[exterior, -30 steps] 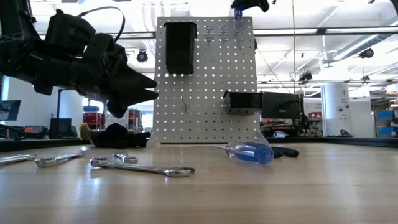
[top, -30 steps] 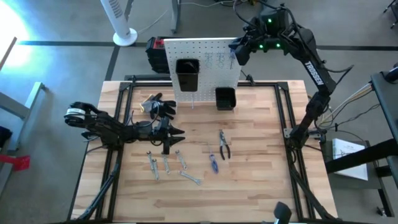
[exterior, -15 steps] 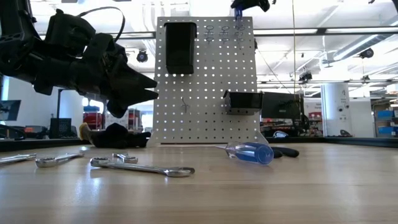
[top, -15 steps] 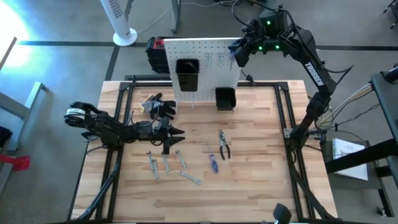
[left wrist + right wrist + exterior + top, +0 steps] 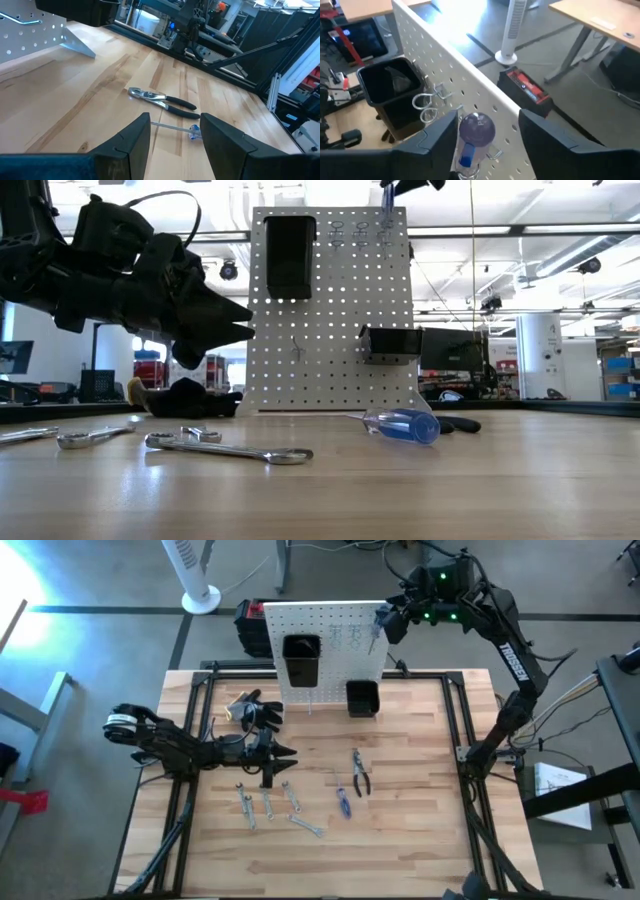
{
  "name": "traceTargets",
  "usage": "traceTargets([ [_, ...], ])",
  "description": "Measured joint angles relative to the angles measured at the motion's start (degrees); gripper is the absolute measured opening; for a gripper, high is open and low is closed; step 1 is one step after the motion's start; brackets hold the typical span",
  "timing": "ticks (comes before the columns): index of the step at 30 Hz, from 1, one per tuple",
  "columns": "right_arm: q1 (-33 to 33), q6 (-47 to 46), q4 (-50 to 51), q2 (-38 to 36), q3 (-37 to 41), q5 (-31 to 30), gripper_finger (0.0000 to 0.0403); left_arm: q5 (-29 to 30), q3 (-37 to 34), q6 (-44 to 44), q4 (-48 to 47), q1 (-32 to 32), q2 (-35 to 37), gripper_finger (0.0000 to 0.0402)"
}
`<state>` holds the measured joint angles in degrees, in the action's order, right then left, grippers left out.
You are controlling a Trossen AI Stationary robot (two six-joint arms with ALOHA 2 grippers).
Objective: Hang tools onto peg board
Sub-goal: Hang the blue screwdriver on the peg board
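Left gripper [image 5: 285,753] hovers over the table [image 5: 420,840], fingers parted, gripping nothing. Wrenches [image 5: 268,805], pliers [image 5: 361,772] and a screwdriver [image 5: 342,801] lie flat. At the peg board [image 5: 325,640] top, right gripper [image 5: 485,150] stands spread around a blue screwdriver [image 5: 472,135], seemingly hung there.

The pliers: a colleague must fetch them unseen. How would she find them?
Start at the white peg board at the table's far edge. In front of it, right of centre on the wood, lie the pliers, beside a blue-handled screwdriver. Only they have two dark handles and silver jaws.
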<state>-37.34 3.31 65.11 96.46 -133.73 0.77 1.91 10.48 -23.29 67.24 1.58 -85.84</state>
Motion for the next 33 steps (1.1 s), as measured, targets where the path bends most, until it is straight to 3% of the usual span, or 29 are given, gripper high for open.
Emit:
traceTargets([
  [10, 0.01, 0.59, -2.61, -3.71, 0.00, 0.57, 0.0225, 0.20, 0.00, -0.56, 0.70, -0.01, 0.00, 0.0162],
  [16, 0.37, 0.39, -2.75, -8.01, -0.04, -3.71, 0.0203, 1.89, -0.05, 1.44, 7.01, -0.04, 0.53, 0.0162],
  [21, 1.61, -0.52, 0.12, -11.64, 1.02, -3.82, 0.0188, 2.14, -0.33, 2.90, 7.74, -0.02, 1.16, 0.0162],
  [26, 3.13, -2.12, 2.51, -15.26, 6.81, -4.00, 0.0175, 2.15, -0.44, 2.88, 7.26, -0.02, 1.16, 0.0162],
  [33, 5.79, -4.69, -1.88, -21.64, 19.13, -4.04, 0.0159, 2.16, -0.44, 1.51, 7.26, -0.02, 1.28, 0.0162],
])
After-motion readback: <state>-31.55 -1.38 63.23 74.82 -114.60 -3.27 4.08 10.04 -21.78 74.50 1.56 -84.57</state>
